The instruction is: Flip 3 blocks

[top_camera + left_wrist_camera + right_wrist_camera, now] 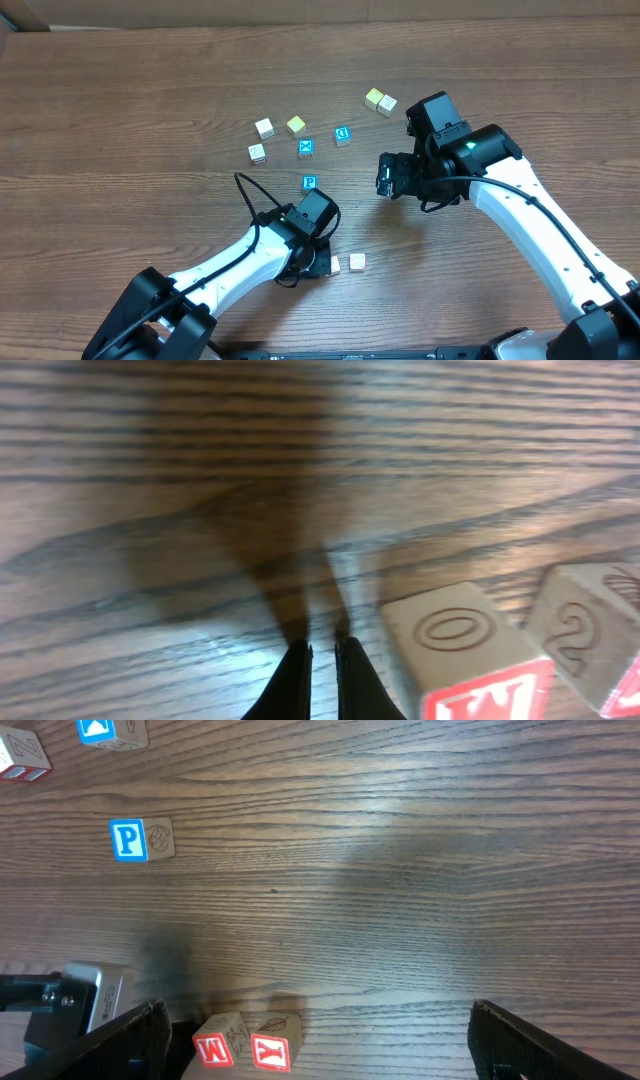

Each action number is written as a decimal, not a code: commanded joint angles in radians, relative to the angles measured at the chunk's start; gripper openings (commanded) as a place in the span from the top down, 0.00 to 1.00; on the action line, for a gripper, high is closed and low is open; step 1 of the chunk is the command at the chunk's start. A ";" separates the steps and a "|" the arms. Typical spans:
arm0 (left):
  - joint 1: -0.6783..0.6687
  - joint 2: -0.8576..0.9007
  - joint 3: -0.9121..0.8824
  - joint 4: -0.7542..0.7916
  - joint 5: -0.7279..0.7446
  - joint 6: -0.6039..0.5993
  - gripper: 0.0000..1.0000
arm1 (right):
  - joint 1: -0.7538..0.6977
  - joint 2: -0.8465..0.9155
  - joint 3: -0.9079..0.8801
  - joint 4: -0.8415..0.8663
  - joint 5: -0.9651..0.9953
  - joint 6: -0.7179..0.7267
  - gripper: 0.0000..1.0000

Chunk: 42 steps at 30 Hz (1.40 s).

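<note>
Blocks to flip: three small wooden letter cubes. Two make a pair near the front of the brown wood-grain table point(120, 100): a pale wooden cube with a red M face point(220, 1042) and a pale wooden cube with a red Y face point(275, 1045). They sit just beside each other; cannot tell if they touch. The third, a wooden cube with a blue P face point(310, 182), lies well apart from that pair, P upward, near the blue-faced X cube point(306, 148) in the scatter beyond. The left gripper point(323, 675) is low over the table, its black fingers clenched together on nothing, tips just beside the M cube. The right gripper point(318, 1020) hangs above bare wood with jaws spread wide and nothing between them. Judgement: the left arm looks set to tip the M cube with closed fingers. Risks from here:
- A low push on this smooth wood may slide the cube rather than roll it.
- A slide would shove it into the Y cube, since the two sit so close.
- That could turn both at once, or neither, and muddle the count.
- Too hard a nudge may send so light a cube skittering away.
- The two arms are near; a right-arm reach toward the pair risks a clash.
- For the P cube, the X cube is the likely mix-up.
</note>
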 commanded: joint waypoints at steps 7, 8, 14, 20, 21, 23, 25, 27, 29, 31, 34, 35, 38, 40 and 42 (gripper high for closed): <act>0.005 0.005 -0.004 0.039 0.058 0.059 0.96 | 0.002 -0.024 0.027 0.003 -0.006 -0.008 0.04; 0.004 0.005 -0.004 0.041 0.062 0.059 0.96 | 0.002 -0.024 0.027 0.003 -0.006 -0.008 0.04; 0.004 0.005 -0.004 0.053 0.085 0.063 0.96 | 0.002 -0.024 0.027 0.003 -0.006 -0.008 0.04; 0.005 0.005 -0.004 0.054 0.092 0.045 0.96 | 0.002 -0.024 0.027 0.003 -0.006 -0.008 0.04; 0.005 0.005 -0.004 0.056 0.092 0.042 0.96 | 0.002 -0.024 0.027 0.003 -0.006 -0.008 0.04; 0.004 0.005 -0.004 0.058 0.092 0.027 0.96 | 0.002 -0.024 0.027 0.003 -0.006 -0.008 0.04; 0.004 0.005 -0.004 0.060 0.093 0.019 0.96 | 0.002 -0.024 0.027 0.003 -0.006 -0.007 0.03; 0.005 0.005 -0.004 0.068 0.103 0.020 0.96 | 0.002 -0.024 0.027 0.003 -0.006 -0.007 0.04; 0.005 0.005 -0.004 0.079 0.111 0.018 0.96 | 0.002 -0.024 0.027 0.003 -0.006 -0.007 0.04; 0.005 0.005 -0.004 0.083 0.110 0.008 0.96 | 0.002 -0.024 0.027 0.003 -0.006 -0.007 0.04; 0.005 0.005 -0.004 0.087 0.110 -0.004 0.96 | 0.002 -0.024 0.027 0.003 -0.006 -0.007 0.03; 0.005 0.005 -0.004 0.087 0.110 -0.008 0.96 | 0.002 -0.024 0.027 0.003 -0.006 -0.007 0.03; 0.004 0.005 -0.004 0.096 0.110 -0.021 0.96 | 0.002 -0.024 0.027 0.003 -0.006 -0.008 0.03; 0.004 0.005 -0.004 0.102 0.109 -0.034 0.96 | 0.002 -0.024 0.027 0.003 -0.006 -0.007 0.03; 0.005 0.005 -0.004 0.105 0.109 -0.047 0.96 | 0.002 -0.024 0.027 0.002 -0.006 -0.007 0.03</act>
